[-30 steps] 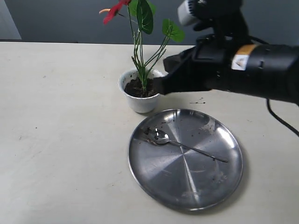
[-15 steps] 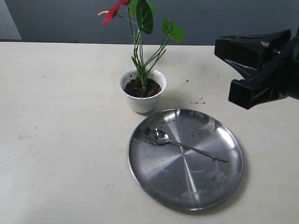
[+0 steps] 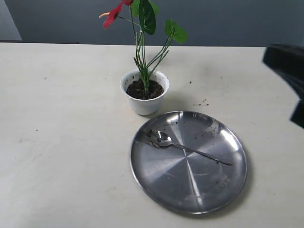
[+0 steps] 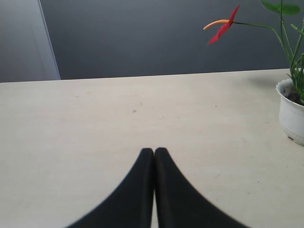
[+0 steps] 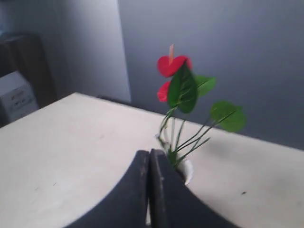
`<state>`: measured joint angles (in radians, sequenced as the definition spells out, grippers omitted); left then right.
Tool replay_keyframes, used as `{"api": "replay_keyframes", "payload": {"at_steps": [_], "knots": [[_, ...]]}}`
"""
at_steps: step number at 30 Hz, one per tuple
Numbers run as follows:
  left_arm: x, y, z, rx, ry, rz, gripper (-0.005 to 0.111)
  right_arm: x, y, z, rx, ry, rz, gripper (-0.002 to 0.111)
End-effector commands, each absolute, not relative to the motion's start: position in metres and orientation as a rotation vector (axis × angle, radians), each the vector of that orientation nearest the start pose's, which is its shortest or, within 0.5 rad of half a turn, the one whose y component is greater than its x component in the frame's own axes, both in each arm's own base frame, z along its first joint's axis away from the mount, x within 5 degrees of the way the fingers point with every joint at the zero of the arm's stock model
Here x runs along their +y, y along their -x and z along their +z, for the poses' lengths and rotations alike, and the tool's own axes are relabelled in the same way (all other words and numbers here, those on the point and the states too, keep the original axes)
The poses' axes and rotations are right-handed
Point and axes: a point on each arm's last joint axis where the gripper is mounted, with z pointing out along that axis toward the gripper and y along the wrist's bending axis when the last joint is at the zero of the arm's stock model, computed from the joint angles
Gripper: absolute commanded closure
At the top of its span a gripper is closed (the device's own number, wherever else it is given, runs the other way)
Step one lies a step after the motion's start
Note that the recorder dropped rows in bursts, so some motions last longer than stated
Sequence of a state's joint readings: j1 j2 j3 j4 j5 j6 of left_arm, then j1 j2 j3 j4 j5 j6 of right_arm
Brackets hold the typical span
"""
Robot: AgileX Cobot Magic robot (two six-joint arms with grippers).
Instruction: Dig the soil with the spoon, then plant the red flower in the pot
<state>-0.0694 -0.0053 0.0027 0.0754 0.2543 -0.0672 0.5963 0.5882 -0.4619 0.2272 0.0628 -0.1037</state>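
Judging by how things lie, the planting looks finished: the red flower (image 3: pixel 114 13) stands upright in the soil (image 3: pixel 136 90) of the white pot (image 3: pixel 145 106), and the spoon (image 3: pixel 164 139) lies on the steel plate (image 3: pixel 190 186) just beside it. Both the right gripper (image 5: pixel 149 154) and left gripper (image 4: pixel 154 152) are pressed closed, holding nothing. Any next move, I'd say, only needs arms kept clear of the flower. Crumbs of earth (image 3: pixel 202 102) dot the pale table (image 3: pixel 61 142); a grey wall (image 3: pixel 228 19) stands behind.
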Motion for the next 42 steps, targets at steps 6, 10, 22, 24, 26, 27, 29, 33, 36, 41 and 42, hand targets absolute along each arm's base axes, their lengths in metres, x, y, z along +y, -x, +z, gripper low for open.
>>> {"api": "replay_keyframes", "payload": {"at_steps": [6,10,22,24,26,27,29,33,36,41,42], "knots": [[-0.002,-0.055,0.191,1.728,-0.053,-0.037,0.105,0.018,-0.064,0.291,1.444,0.224,0.196,0.109],[-0.002,-0.055,0.191,1.728,-0.053,-0.037,0.105,0.011,-0.057,0.264,1.448,0.161,0.129,0.109],[-0.002,-0.055,0.191,1.728,-0.053,-0.037,0.105,0.006,-0.054,0.206,1.671,0.116,0.052,0.109],[-0.002,-0.055,0.191,1.728,-0.053,-0.037,0.105,0.006,-0.054,0.201,1.683,0.117,0.052,0.109],[-0.002,-0.055,0.191,1.728,-0.053,-0.037,0.105,0.006,-0.055,0.193,1.707,0.116,0.055,0.109],[-0.002,-0.055,0.191,1.728,-0.053,-0.037,0.105,0.006,-0.055,0.192,1.708,0.116,0.055,0.109],[-0.002,-0.055,0.191,1.728,-0.053,-0.037,0.105,0.007,-0.055,0.189,1.741,0.12,0.056,0.109],[-0.002,-0.055,0.191,1.728,-0.053,-0.037,0.105,0.007,-0.054,0.186,1.782,0.124,0.057,0.109],[-0.002,-0.055,0.191,1.728,-0.053,-0.037,0.105,0.007,-0.054,0.186,1.782,0.12,0.054,0.109],[-0.002,-0.055,0.191,1.728,-0.053,-0.037,0.105,0.007,-0.054,0.186,1.782,0.12,0.054,0.109],[-0.002,-0.055,0.191,1.728,-0.053,-0.037,0.105,0.007,-0.054,0.186,1.782,0.12,0.054,0.109]]}}
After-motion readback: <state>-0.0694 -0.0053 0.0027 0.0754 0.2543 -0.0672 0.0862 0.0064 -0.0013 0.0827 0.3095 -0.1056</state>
